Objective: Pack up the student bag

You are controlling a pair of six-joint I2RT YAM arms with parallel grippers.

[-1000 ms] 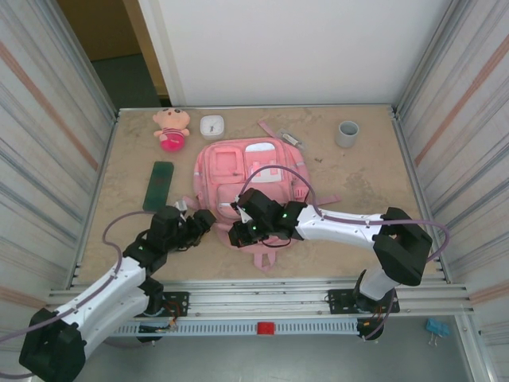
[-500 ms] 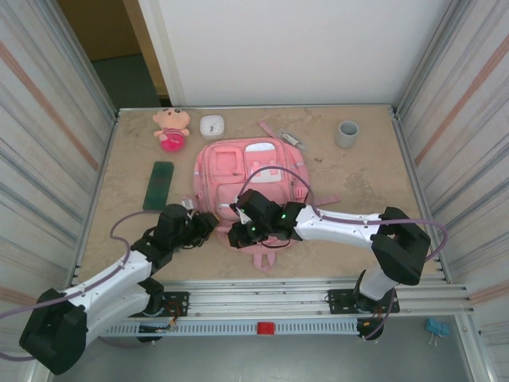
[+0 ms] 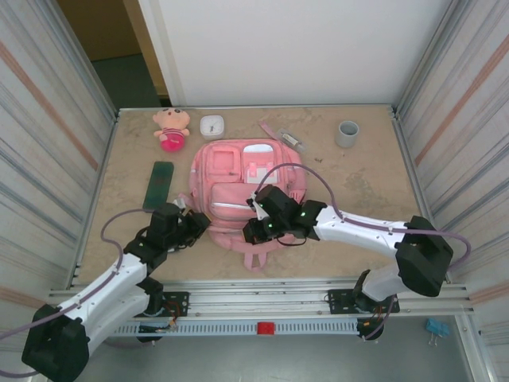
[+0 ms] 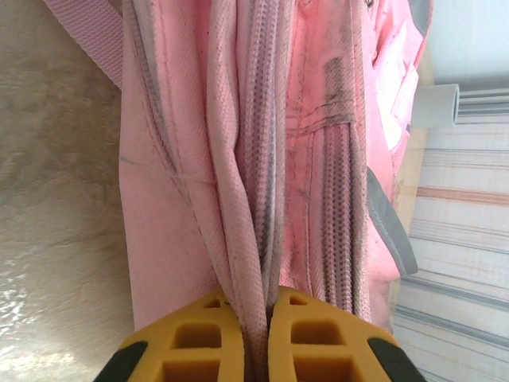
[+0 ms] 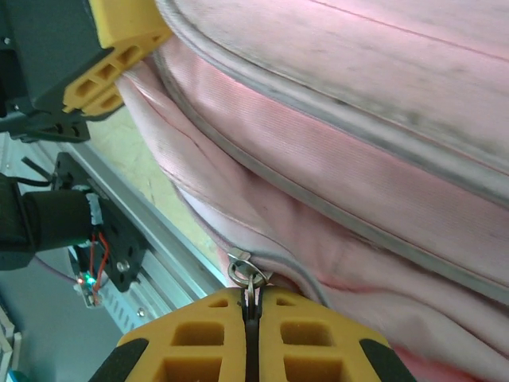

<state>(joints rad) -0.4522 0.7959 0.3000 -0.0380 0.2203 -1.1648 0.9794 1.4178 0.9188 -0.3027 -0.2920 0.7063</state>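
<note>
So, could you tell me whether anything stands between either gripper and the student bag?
Nothing visible does. Both grippers are on it. The left gripper is shut on a fold of the student bag fabric at its near left edge, and the right gripper is shut on the zipper pull.

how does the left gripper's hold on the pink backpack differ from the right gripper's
The left gripper pinches a fold of fabric on the student bag, beside a zipper track; the right gripper pinches the small metal zipper pull. In the top view, the left gripper sits at the bag's near left edge, the right gripper nearer the middle of its near edge. Both are shut on the bag.
</note>
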